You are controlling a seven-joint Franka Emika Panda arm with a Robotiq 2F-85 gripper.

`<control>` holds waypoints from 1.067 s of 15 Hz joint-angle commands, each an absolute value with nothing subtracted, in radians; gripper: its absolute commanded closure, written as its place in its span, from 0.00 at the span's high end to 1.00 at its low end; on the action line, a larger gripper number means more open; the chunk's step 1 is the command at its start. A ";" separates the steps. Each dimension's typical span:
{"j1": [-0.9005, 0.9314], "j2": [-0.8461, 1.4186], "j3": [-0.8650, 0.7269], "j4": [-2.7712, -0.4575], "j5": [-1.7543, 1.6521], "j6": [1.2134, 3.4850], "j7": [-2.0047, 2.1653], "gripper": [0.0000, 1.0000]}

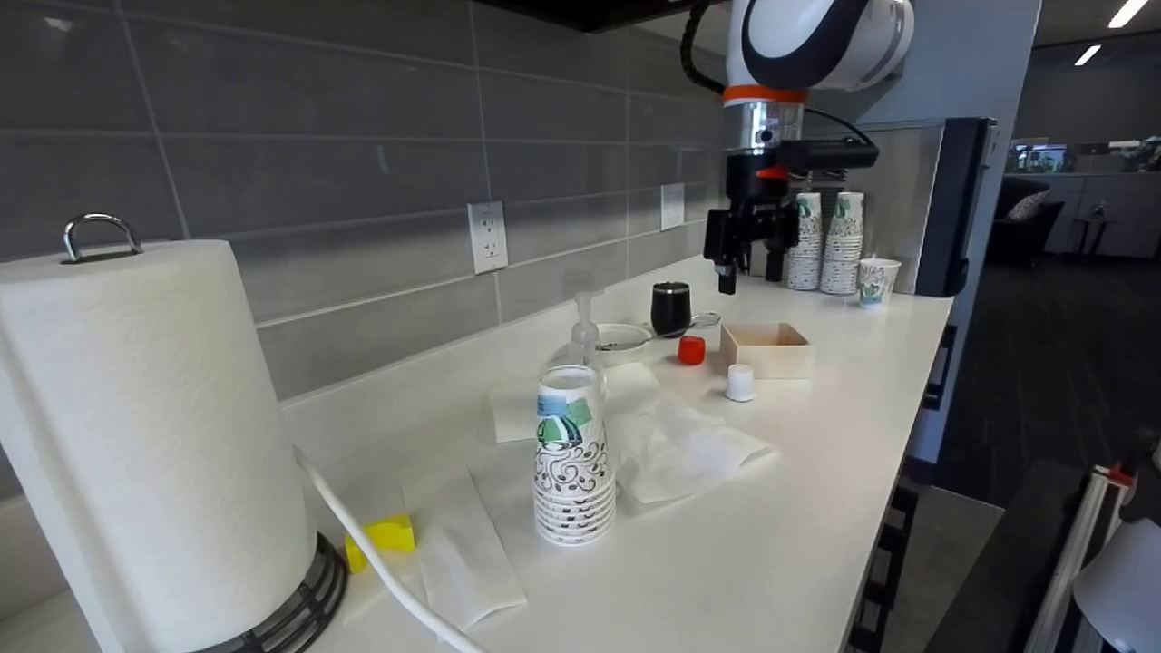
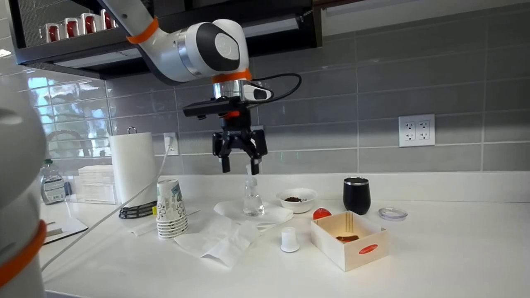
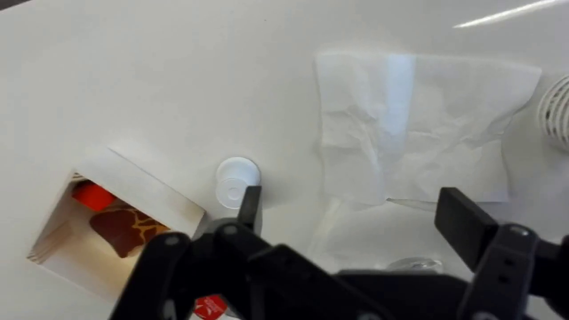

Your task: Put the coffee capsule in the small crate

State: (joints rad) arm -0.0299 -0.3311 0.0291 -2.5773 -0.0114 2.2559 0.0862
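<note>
Gray tiles (image 1: 317, 181) with two wall plates (image 1: 489, 238) rise behind one white counter (image 1: 717, 553) in an exterior view. One capsule (image 2: 290, 239), white, stands wide rim down on the counter between the one crate (image 2: 328, 245) and a crumpled napkin (image 2: 223, 244), apart from both. One gripper (image 2: 240, 166) hangs in the air above the counter, its two fingers spread apart. Two pieces lie in the crate, seen in the wrist view: one red block (image 3: 93, 196) and one brown piece (image 3: 114, 227) streaked yellow. One red lump (image 2: 321, 213) sits just beside the crate. Nearer the tiles are one black tumbler (image 2: 356, 196), one clear lid (image 2: 392, 214), one bowl (image 2: 299, 207) holding dark bits (image 2: 293, 199), and one clear bottle (image 2: 253, 202) standing on a second napkin (image 2: 275, 215). Three cup stacks (image 1: 573, 481) show in an exterior view: one near the paper roll (image 1: 172, 435), and two side by side at the far end, with one separate cup (image 1: 876, 283) just beside them. One yellow scrap (image 1: 392, 535) and a third napkin (image 1: 467, 553) lie near the roll.
</note>
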 commanded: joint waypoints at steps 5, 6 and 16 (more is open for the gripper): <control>-0.111 -0.159 -0.021 -2.553 -0.049 2.428 0.199 1.00; -0.116 -0.133 -0.021 -2.551 -0.055 2.458 0.221 1.00; -0.102 0.119 -0.064 -2.478 -0.085 2.590 0.347 1.00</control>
